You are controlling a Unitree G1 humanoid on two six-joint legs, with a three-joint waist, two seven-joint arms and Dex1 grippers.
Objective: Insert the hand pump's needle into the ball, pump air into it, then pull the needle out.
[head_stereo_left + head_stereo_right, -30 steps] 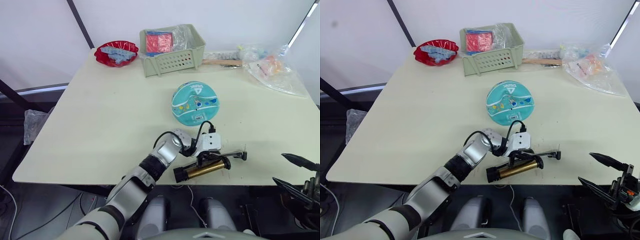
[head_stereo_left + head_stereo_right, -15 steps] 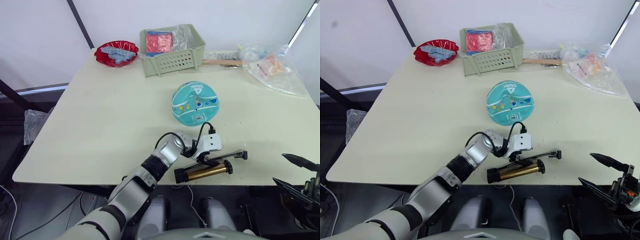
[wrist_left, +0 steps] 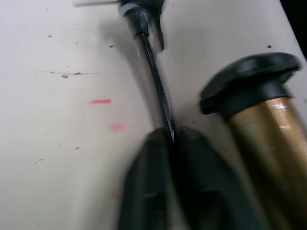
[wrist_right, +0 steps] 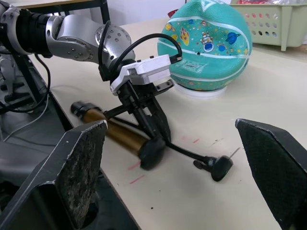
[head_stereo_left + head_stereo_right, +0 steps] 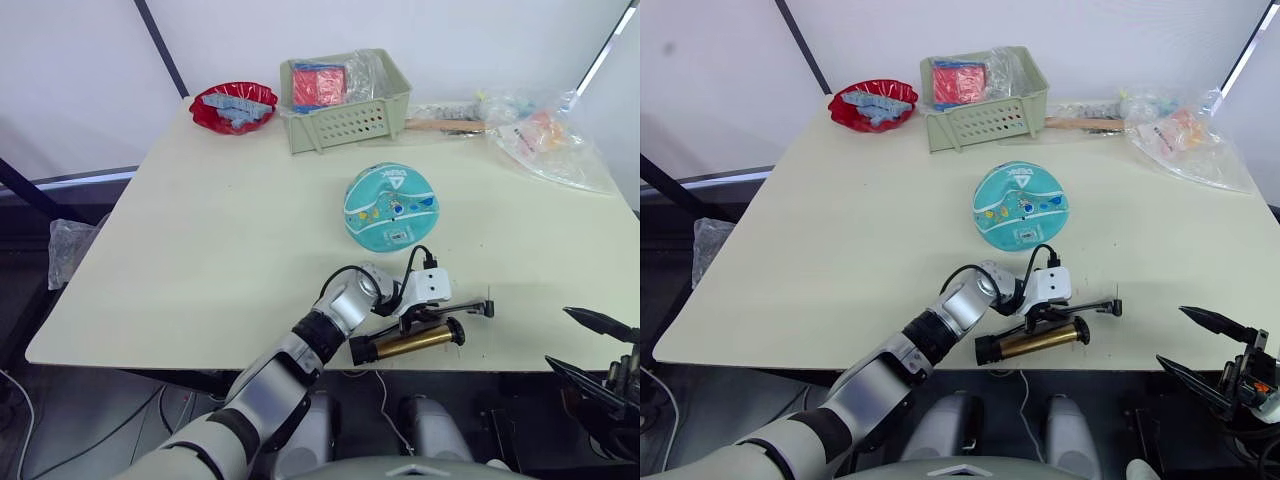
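Left end effector [image 5: 428,318] pinching the hose [image 3: 154,79] beside the hand pump [image 5: 408,341], near counter [image 5: 220,230] edge.
I see its fingers [image 3: 148,187] closed on thin, limp black rubber that I judge will flex; grip well back from the needle [image 4: 234,152]. Pump: rigid, smooth bronze metal cylinder. Ball [image 5: 391,206]: teal, rubbery, likely to roll, standing farther back. Right end effector [image 4: 182,158] spread wide, empty.

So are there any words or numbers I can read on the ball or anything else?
Teal-turquoise ball with white wavy lines: white logo word near its top, too blurred to read.
The ball's white label patch: print too small to read.
Gold-bronze metal hand pump: no writing visible.
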